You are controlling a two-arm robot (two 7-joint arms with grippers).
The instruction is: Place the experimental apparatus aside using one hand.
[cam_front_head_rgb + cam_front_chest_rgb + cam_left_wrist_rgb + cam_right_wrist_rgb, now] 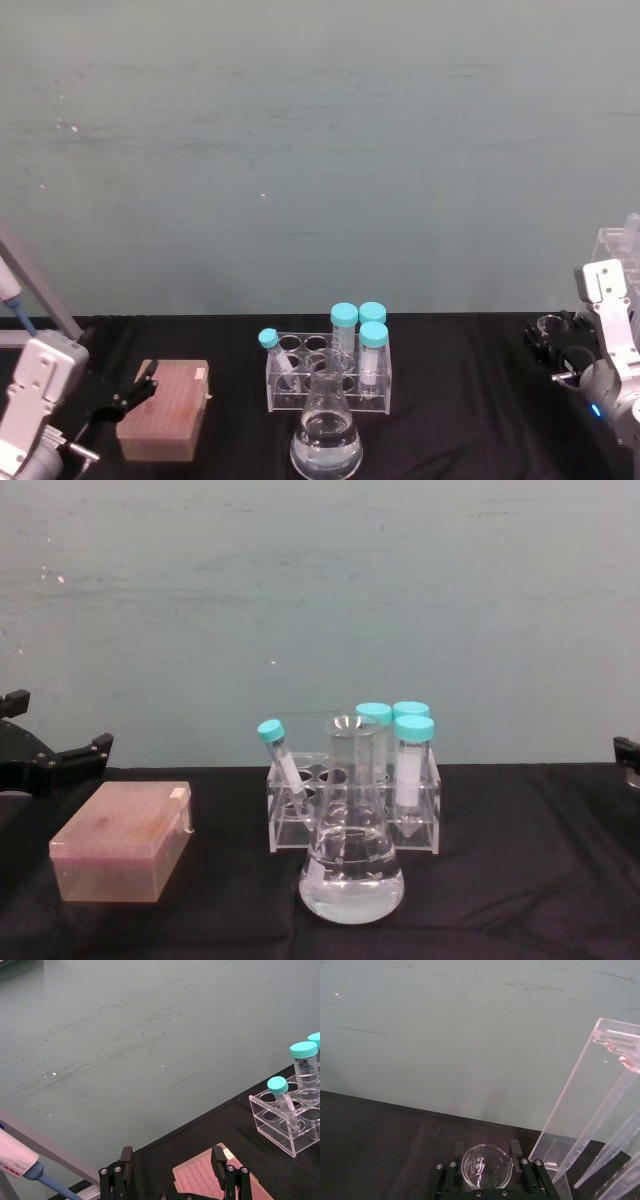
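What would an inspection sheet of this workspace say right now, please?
Surface: black tabletop, no spills seen.
Job's things: conical flask with clear liquid, centre front; small glass beaker in the right gripper; tall acrylic stand beside it, far right.
Clutter: clear tube rack behind the flask, holding four teal-capped tubes, one tilted; pink pipette-tip box on the left; pipette far left.
Grippers: left gripper open, by the box; right gripper's jaws shut on the beaker.
Cables: nothing seen.
Surroundings: pale green wall.
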